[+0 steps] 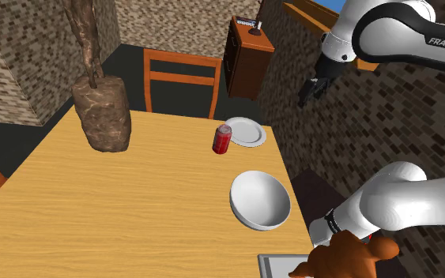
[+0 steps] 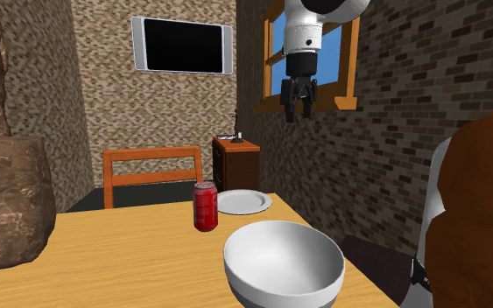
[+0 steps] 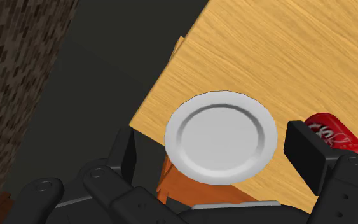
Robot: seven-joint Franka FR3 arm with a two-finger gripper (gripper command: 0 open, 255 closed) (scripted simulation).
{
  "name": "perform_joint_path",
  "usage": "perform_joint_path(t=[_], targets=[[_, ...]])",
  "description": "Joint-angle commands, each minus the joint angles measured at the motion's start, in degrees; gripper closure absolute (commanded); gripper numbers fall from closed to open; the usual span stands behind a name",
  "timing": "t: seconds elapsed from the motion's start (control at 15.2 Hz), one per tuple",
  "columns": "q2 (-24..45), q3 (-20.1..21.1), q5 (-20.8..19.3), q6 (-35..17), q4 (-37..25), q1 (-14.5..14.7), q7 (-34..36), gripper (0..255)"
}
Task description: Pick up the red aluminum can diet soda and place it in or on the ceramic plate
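Two things matter to me on the wooden counter (image 1: 118,213): the red soda can (image 1: 222,139) and the round white plate (image 1: 247,131). The can stands upright near the counter's far corner, just beside the plate, on the shoulder view's left of it; I cannot tell whether they touch. My all-black hand (image 2: 295,112) hangs high above that corner, well clear of both, spread wide and holding nothing. Through the wrist camera I look down onto the plate, framed between the two fingers (image 3: 308,153), with the can showing past one of them. A large white bowl (image 1: 261,200) sits nearer the stand, apart from the can. A brown rock-like sculpture (image 1: 102,110) stands at the counter's opposite side.
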State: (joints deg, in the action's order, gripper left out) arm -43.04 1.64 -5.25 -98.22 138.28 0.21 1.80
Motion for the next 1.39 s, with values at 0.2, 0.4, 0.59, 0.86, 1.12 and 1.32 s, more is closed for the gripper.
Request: perform_joint_path(t=[0.2, 0.4, 0.59, 0.86, 1.12, 1.32], targets=[[4.48, 1.82, 1.73, -3.84, -0.05, 1.05, 2.31, 0], [9.38, 3.62, 3.25, -7.58, -0.71, 2.04, 4.50, 0], [14.64, 5.39, 4.50, -11.13, -1.98, 2.92, 6.59, 0], [22.09, 7.66, 5.67, -15.45, -4.62, 3.98, 9.31, 0], [29.90, 9.79, 6.17, -19.15, -8.32, 4.95, 12.03, 0], [35.93, 11.23, 6.07, -21.43, -11.76, 5.68, 14.10, 0]])
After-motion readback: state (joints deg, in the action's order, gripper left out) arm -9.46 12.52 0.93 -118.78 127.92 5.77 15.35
